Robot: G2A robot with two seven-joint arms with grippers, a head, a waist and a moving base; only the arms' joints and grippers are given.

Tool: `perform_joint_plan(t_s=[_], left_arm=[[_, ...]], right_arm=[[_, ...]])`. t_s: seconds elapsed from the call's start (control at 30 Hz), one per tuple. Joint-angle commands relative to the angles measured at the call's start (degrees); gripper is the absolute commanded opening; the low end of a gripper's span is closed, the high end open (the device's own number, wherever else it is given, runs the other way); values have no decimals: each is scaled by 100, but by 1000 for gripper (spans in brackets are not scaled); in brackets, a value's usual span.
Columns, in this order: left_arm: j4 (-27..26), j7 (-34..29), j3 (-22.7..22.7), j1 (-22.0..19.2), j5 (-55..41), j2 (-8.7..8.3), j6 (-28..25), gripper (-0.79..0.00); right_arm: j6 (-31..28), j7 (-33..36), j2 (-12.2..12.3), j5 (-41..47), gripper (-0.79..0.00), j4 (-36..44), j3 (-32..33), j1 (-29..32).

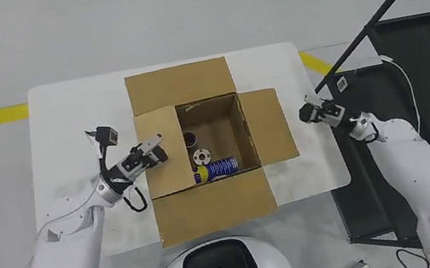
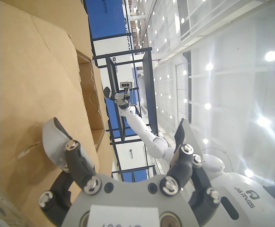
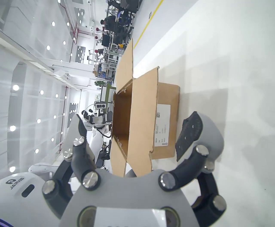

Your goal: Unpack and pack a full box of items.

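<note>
Box (image 1: 178,84) sitting mid-table, left flap folded in over part of the opening, other three splayed. Left gripper (image 1: 155,151) hovering over left flap, jaws apart. Right gripper (image 1: 308,111) hanging just beyond right flap, jaws likewise apart, likely readying to push right flap closed.

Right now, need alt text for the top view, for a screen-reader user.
An open cardboard box sits on a white table, three flaps spread and the left one folded in, holding a blue can on its side, a metal ring and a dark round object. The left arm has its jaws over the left flap; the right arm holds its jaws just beyond the right flap.
</note>
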State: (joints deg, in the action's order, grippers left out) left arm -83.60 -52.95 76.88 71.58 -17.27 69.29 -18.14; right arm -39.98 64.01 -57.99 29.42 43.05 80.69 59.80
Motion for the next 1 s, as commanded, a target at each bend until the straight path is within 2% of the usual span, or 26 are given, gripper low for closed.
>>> perform_joint_plan(t_s=[0.0,0.1,0.23,0.53,0.7,0.83,0.97], left_arm=[[-56,-6,50,56,7,-19,2,0],[-133,35,109,132,146,-47,-88,0],[-122,138,133,181,272,-69,-154,0],[-69,263,174,162,376,-108,-239,0],[-63,325,216,163,383,-132,-248,0],[-26,374,227,188,443,-149,-277,0],[-33,495,230,206,742,-172,-369,0]], right_arm=[[43,73,-43,0,0,-77,-148,-74],[177,208,-112,164,0,93,-391,-88],[478,510,-97,428,0,932,-645,106],[1171,1205,170,1565,0,2330,-200,592],[1661,1695,169,1972,0,2931,-247,651],[1639,1672,78,1489,0,3017,-766,464],[1353,1386,-29,792,0,2795,-1466,164]])
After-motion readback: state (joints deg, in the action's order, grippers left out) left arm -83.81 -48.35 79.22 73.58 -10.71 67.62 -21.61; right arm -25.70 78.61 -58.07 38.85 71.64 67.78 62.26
